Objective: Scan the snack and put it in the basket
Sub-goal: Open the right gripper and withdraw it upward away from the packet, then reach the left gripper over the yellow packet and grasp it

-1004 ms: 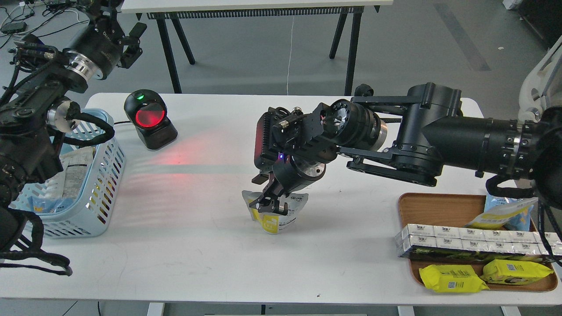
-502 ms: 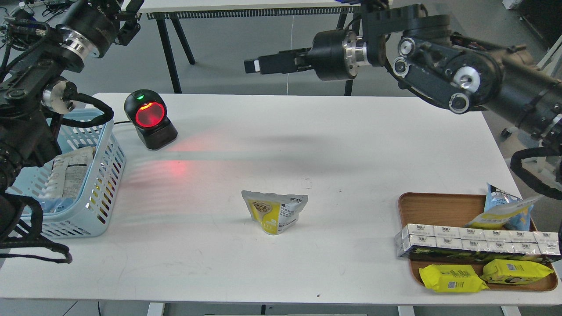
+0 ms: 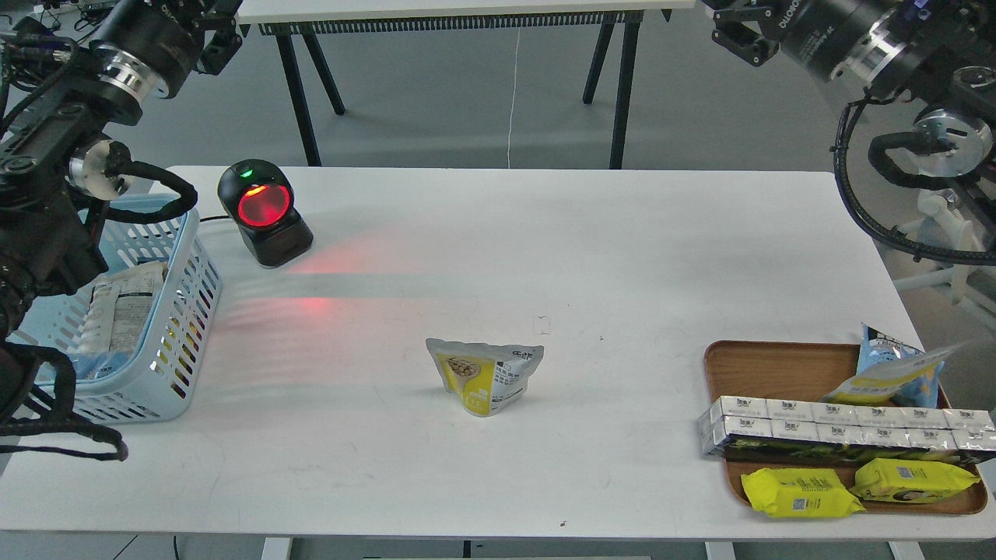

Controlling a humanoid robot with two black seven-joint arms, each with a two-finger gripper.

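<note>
The snack [image 3: 484, 376], a small pouch with a white top, a yellow lower part and a round nut picture, stands alone on the white table [image 3: 545, 233] near its middle front. The light blue slotted basket [image 3: 183, 311] stands at the table's left edge, with a few packs inside. My left gripper [image 3: 220, 39] is high at the top left, above and behind the basket, dark and partly cut off. My right gripper [image 3: 735, 31] is raised at the top right edge, far from the snack and mostly out of view. Nothing touches the snack.
A black scanner [image 3: 264, 211] with a red glowing window stands at the back left, throwing red light on the table. A brown wooden tray [image 3: 770, 359] at the front right holds white cartons [image 3: 840, 424], yellow pillow packs [image 3: 801, 493] and a light-blue-and-yellow pouch [image 3: 895, 365].
My right gripper moved away from the snack, which stays standing on the table. The right arm rose and drew back to the top right. The left arm moved slightly up.
</note>
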